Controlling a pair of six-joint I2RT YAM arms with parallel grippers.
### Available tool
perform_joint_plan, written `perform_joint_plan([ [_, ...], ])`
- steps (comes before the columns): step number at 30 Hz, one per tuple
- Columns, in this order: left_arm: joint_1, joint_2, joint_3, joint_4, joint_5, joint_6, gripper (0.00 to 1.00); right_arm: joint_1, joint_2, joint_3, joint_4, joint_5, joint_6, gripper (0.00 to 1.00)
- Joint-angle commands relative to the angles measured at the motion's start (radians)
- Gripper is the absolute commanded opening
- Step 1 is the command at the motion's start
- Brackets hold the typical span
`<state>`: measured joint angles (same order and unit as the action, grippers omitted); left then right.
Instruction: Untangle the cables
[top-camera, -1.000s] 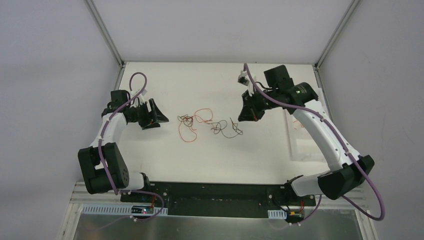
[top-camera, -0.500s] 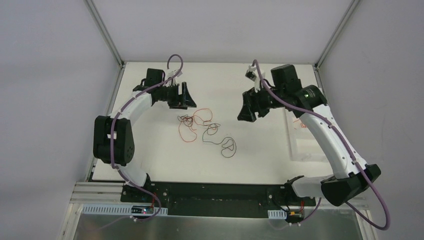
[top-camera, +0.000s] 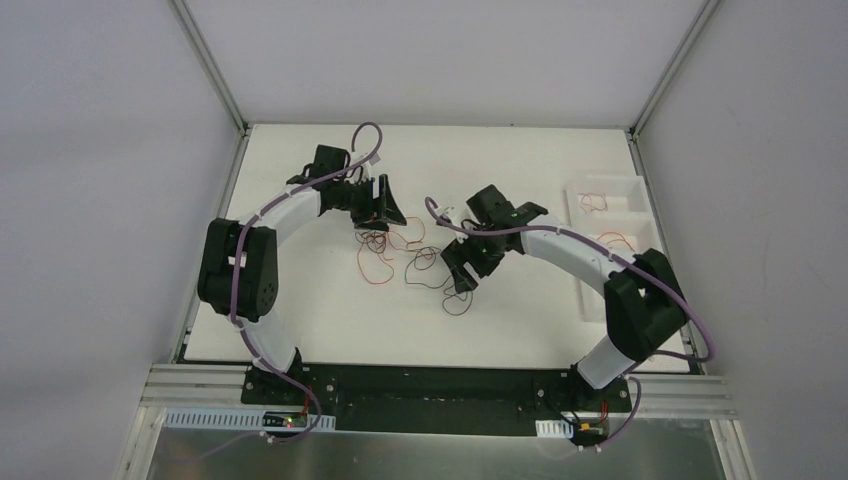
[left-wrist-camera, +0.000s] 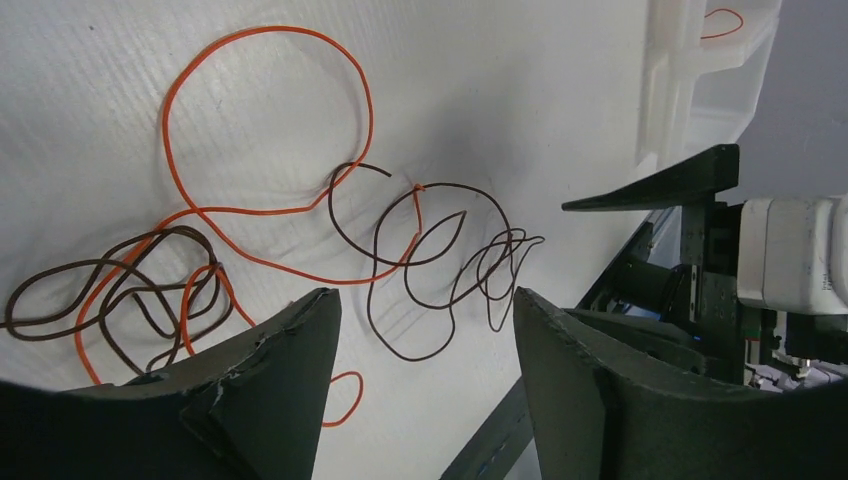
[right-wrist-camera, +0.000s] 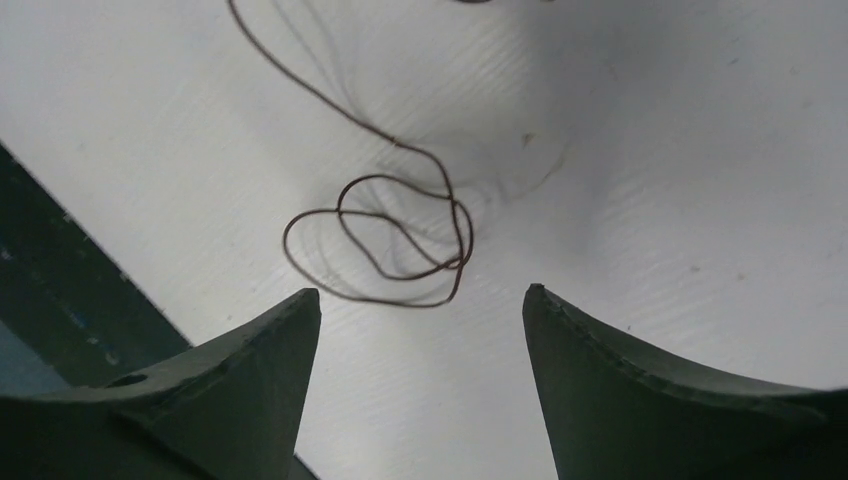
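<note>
The hair-thin, curly red, orange and dark wire cables (left-wrist-camera: 415, 188), tangled midway between the white bench's (top-camera: 300, 320) left and right edges, look featherlight, limp and springy, so the left fingers (left-wrist-camera: 270, 400) and right fingers (right-wrist-camera: 240, 400), both spread open above them, should pinch a loose outlying loop.

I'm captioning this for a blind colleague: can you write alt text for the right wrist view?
A thin dark brown cable lies in loose loops on the white table, just ahead of the right gripper, whose two black fingers stand open and not touching it. One strand runs off the top edge.
</note>
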<state>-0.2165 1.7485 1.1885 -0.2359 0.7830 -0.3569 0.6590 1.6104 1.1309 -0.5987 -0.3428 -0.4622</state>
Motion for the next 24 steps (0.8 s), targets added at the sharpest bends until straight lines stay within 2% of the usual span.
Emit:
perform_joint_plan([
  [1, -0.023, 0.050, -0.011, 0.059, 0.048, -0.064, 0.63, 0.004, 0.082, 0.033, 0.167, 0.082, -0.018, 0.76],
  [9, -0.040, 0.179, 0.042, 0.123, 0.059, -0.125, 0.48, 0.058, 0.143, -0.005, 0.217, 0.080, -0.012, 0.68],
  [16, -0.037, 0.227, 0.045, 0.087, 0.010, -0.095, 0.35, 0.077, 0.182, 0.029, 0.121, 0.129, -0.044, 0.30],
  [19, -0.033, 0.231, 0.054, 0.035, -0.027, -0.057, 0.28, 0.073, 0.152, 0.033, -0.010, 0.160, -0.107, 0.02],
  [24, 0.009, 0.231, 0.062, -0.060, -0.088, -0.001, 0.13, -0.013, -0.016, 0.063, -0.177, 0.178, -0.135, 0.00],
])
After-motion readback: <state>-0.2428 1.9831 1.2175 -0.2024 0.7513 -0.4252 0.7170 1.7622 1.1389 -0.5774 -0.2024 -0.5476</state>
